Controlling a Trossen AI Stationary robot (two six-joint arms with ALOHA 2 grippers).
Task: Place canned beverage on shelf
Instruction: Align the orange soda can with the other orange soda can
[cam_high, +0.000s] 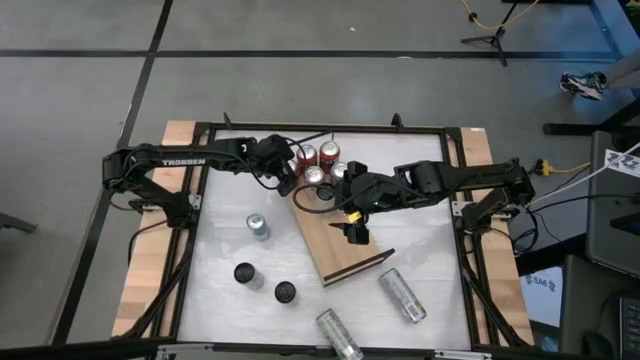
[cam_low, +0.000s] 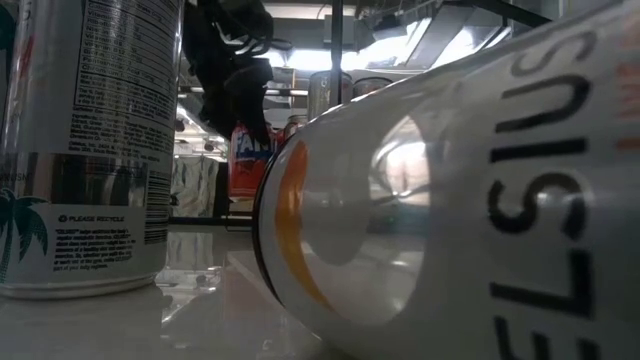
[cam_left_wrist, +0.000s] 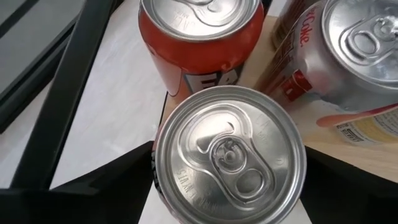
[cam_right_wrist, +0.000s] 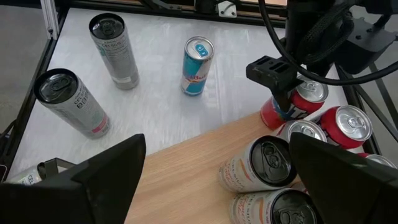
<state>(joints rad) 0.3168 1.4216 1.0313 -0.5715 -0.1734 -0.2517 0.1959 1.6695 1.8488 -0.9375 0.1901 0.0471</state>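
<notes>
The shelf is a light-brown board lying slantwise on the white table, with its black rail at the near end. Several cans stand at its far end. My left gripper is at that group, open around a silver-topped can with a red side. An orange Fanta can stands just beyond it. My left gripper also shows in the right wrist view. My right gripper hangs open and empty above the middle of the shelf. My left gripper has the silver-topped can between its two fingers, one on each side of the can's upper wall. The fingers come from above, pointing steeply down. The can stands upright. I cannot tell whether it rests on anything.
A blue can and two dark-topped cans stand on the table left of the shelf. Two silver cans lie near the front edge; one fills the low view. A black frame rims the table.
</notes>
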